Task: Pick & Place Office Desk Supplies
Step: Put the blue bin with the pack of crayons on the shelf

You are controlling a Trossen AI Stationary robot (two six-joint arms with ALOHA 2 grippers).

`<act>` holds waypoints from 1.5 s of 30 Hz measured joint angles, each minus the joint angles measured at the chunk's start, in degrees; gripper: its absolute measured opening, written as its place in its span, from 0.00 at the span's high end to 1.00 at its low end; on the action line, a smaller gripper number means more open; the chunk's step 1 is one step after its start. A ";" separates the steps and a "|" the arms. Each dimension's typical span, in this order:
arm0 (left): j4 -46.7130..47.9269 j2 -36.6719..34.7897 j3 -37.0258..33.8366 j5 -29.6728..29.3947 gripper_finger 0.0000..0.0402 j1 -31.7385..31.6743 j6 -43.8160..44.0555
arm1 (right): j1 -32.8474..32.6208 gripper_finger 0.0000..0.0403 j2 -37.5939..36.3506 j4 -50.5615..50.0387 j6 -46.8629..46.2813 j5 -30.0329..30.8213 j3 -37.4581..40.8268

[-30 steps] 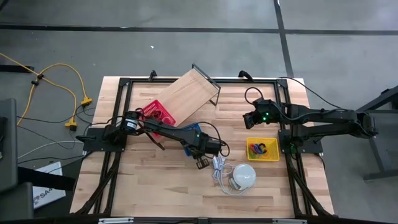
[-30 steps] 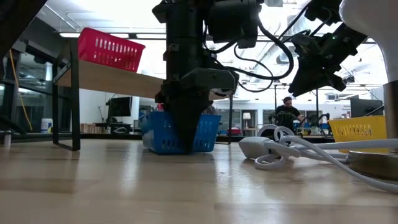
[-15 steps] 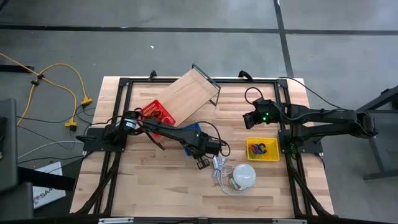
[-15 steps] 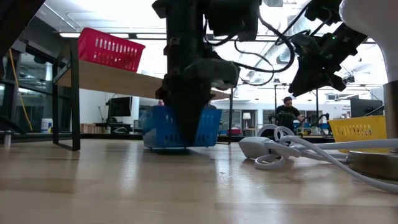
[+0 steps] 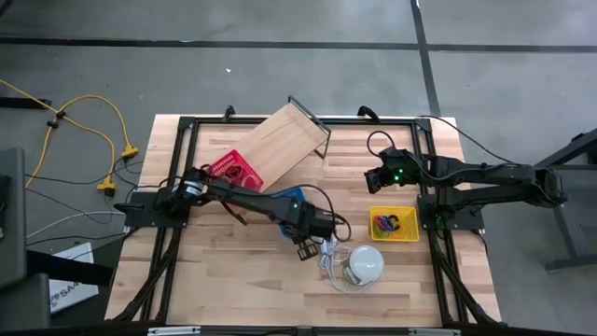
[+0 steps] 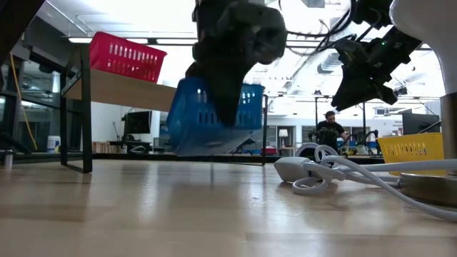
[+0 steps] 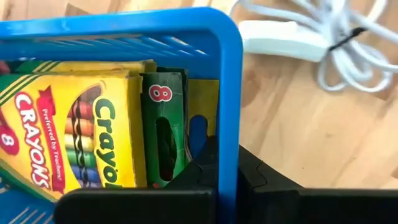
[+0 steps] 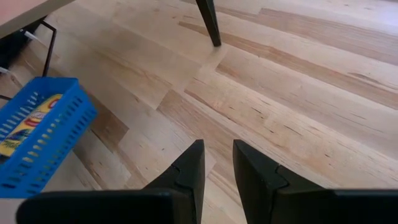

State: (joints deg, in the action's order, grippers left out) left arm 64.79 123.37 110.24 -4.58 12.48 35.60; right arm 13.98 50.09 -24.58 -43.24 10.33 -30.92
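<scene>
A blue slotted basket point(image 6: 214, 118) hangs tilted above the table, with my left gripper point(image 7: 224, 168) shut on its rim. In it lie yellow crayon boxes point(image 7: 68, 130) and a green one point(image 7: 165, 130). From above, the left gripper point(image 5: 303, 238) is near the table's middle and the basket point(image 5: 291, 194) is mostly hidden under the arm. My right gripper point(image 8: 217, 162) hovers open over bare wood at the far right point(image 5: 378, 175), with nothing between its fingers. Small coloured pieces lie in a yellow tray point(image 5: 394, 224). My left gripper pinches the basket's side wall at the rim point(image 7: 227, 124), close to a corner. One finger point(image 7: 202, 171) is inside the basket and one finger point(image 7: 255, 174) outside. The fingers come from above, pointing steeply down. The basket hangs tilted, lifted clear of the table.
A white dome point(image 5: 364, 264) with its white cord and plug point(image 6: 314, 171) lies just beside the lifted basket. A red basket point(image 6: 125, 57) sits on a wooden riser point(image 5: 280, 145) at the far left. A person point(image 6: 330, 128) is in the room behind.
My left gripper has risen and drifted a little toward the table's near edge, still shut on the blue basket. The basket stood on the table a second ago; now it is lifted clear and tipped. My right arm has kept still.
</scene>
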 joint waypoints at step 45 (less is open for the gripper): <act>14.75 -0.25 24.83 -1.79 1.00 -2.02 -0.91 | -0.01 0.82 0.00 0.00 0.00 -0.01 0.00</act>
State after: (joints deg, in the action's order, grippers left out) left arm 79.54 123.11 135.06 -6.37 10.46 34.69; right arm 13.98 50.09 -24.58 -43.24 10.33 -30.92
